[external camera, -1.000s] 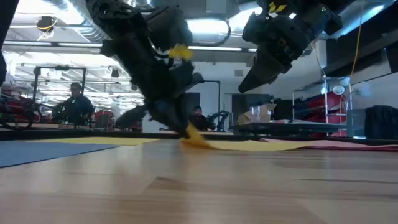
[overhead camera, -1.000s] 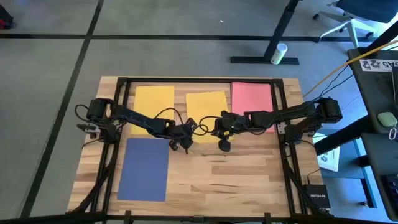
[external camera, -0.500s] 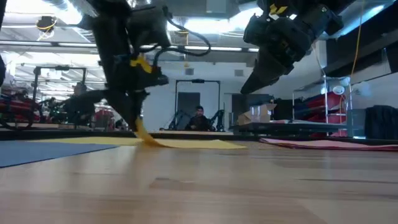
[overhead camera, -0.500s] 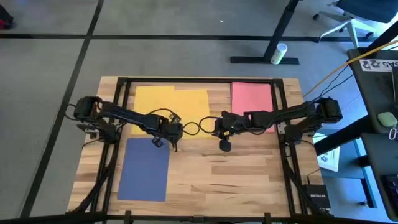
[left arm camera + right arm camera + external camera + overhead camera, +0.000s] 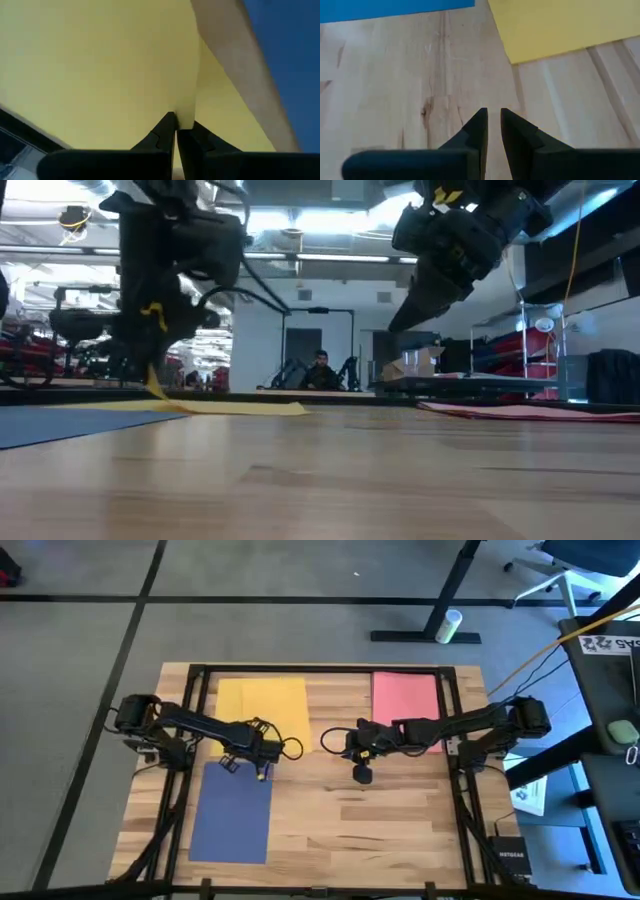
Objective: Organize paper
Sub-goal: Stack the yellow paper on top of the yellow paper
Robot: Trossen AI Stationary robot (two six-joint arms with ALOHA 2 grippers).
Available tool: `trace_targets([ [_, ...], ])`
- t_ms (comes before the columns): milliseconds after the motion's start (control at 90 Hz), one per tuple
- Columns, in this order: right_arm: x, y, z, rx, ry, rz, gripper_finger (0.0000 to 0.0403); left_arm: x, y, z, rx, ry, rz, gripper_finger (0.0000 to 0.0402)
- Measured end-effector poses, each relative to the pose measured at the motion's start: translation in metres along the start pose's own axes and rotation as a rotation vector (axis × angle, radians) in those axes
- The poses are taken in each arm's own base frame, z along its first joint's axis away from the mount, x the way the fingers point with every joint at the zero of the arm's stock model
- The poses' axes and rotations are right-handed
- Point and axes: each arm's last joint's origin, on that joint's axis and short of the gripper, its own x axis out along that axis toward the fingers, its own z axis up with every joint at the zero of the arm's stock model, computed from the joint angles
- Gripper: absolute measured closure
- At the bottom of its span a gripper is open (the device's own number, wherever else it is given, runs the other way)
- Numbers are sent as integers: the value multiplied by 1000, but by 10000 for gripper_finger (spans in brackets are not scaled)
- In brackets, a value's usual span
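- Your surface [image 5: 380, 815] is a pale butcher-block top of glued wooden strips, with visible grain and a dark metal frame running round its edges.
- Around it you have grey carpet floor marked by dark lines; a white cylindrical cup [image 5: 449, 625] lies by a black desk leg beyond the far edge.
- In the low view the room behind is an open workshop with ceiling ducting, racks and a person [image 5: 320, 368] seated far back.
- The yellow sheets [image 5: 265, 703] lie overlapped at the far left of the surface, thin, flat and matte.
- The pink sheet [image 5: 405, 697] lies flat at the far right, well apart from the yellow ones.
- The navy blue sheet [image 5: 233, 812] lies flat at the near left, just beside the yellow stack.
- Your left end effector [image 5: 260, 762] is raised a little above the surface at the near edge of the yellow sheets, its fingers clamped on a yellow sheet, which bends up between them in the left wrist view.
- Your right end effector [image 5: 361, 774] hangs above bare wood near the middle, fingers nearly together with a slim gap and nothing between.
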Motion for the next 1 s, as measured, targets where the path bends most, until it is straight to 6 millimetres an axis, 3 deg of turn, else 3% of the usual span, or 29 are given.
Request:
trace_targets([
  [533, 0, 0, -2, 0, 16, -2, 363, 16, -17, -24, 141, 156, -14, 401],
  [1000, 0, 0, -2, 0, 14, -2, 363, 4, -31, -43, -119, 312, -43, 401],
])
